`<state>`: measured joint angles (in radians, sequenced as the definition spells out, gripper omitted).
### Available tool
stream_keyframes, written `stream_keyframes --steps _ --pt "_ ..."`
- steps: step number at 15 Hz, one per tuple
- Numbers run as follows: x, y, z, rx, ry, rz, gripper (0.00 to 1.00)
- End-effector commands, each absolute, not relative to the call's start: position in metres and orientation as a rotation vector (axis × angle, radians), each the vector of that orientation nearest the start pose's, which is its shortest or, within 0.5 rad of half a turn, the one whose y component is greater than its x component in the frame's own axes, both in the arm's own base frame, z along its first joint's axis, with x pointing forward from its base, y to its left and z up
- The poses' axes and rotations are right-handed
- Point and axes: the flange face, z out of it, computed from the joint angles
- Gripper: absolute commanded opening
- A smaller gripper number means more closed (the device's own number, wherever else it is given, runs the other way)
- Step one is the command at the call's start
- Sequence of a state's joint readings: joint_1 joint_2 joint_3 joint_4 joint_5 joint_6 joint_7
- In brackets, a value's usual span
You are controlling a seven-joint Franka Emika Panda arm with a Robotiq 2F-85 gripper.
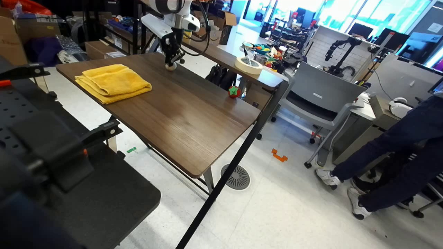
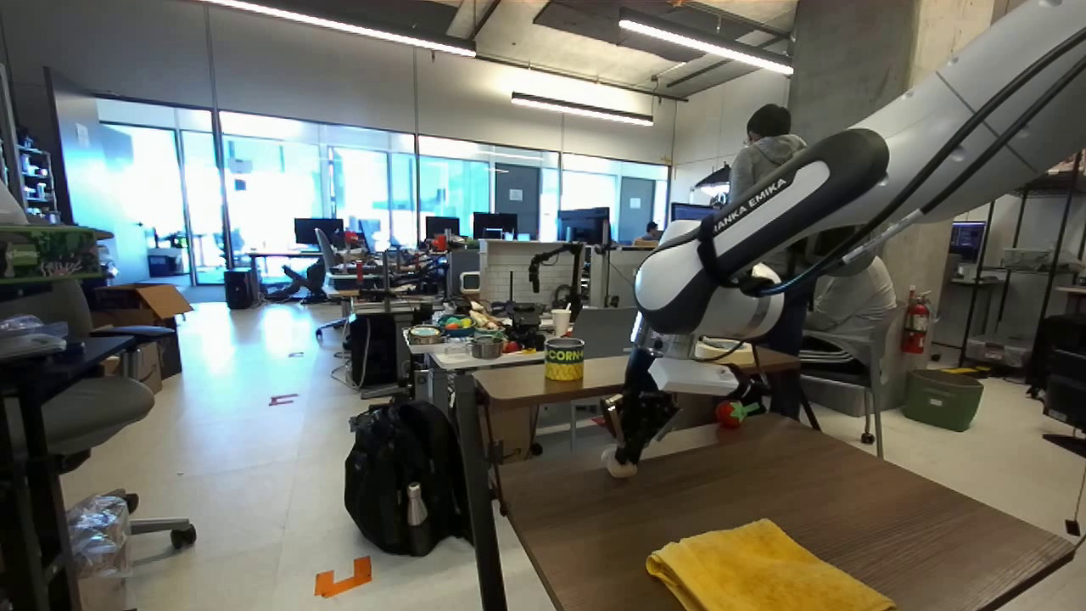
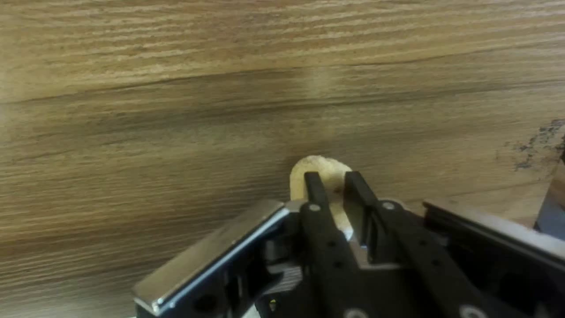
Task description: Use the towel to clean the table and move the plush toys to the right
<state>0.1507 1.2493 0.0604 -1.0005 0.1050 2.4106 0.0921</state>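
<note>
Overexposed windows, sheen on table

"CORN" on can, "EMIKA" on arm

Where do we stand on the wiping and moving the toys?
Possibly done: the red toy sits at the edge of the table, apart from the hand.
Under way: the hand is at the pale toy; I can't confirm a grip.
Apparently left: moving that toy and wiping, since the towel lies folded away from the hand and the table shows dark marks.
</note>
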Motion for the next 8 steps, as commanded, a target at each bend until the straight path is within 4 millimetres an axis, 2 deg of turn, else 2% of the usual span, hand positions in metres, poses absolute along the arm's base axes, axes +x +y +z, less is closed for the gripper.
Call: stream_keyframes --steps 1,8 --pt "0.7716 0.1495 0.0854 -2.968 0.05 -0.181 0.0" --pt "0.7775 0.1527 0.0856 -2.945 0.066 -0.256 0.0"
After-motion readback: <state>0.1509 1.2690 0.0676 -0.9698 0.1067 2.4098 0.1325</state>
